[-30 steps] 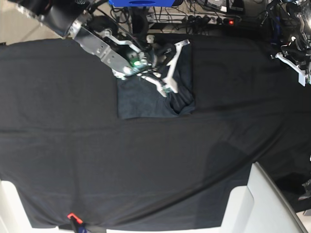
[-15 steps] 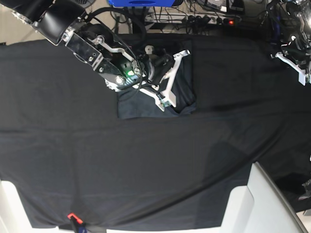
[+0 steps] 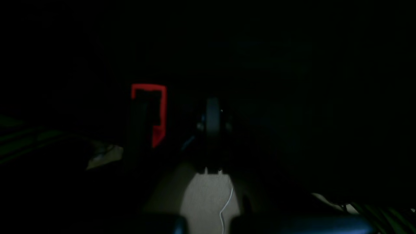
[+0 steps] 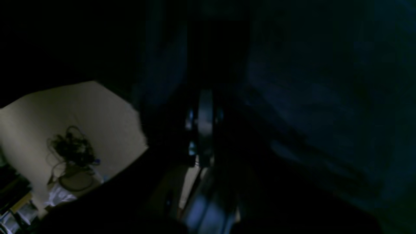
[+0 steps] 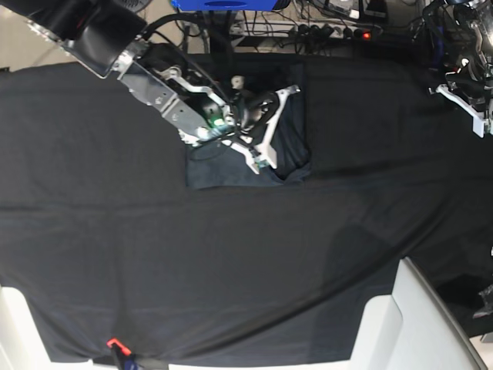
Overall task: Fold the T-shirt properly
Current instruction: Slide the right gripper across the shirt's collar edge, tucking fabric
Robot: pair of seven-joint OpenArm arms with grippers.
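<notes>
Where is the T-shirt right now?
In the base view, the T-shirt lies folded small on the black table cloth, upper middle near the far edge, under the right gripper.

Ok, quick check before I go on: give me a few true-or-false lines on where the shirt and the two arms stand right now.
1. The T-shirt lies as a small folded block near the table's far edge. True.
2. The right gripper is over the T-shirt. True.
3. The left gripper is also on the T-shirt. False: it sits at the far side of the black table cloth, well apart from the shirt.
4. The right gripper's jaws stand wide open. False: they are shut.
5. The T-shirt is spread flat with both sleeves out. False: only a compact block shows, with no sleeve laid out.
</notes>
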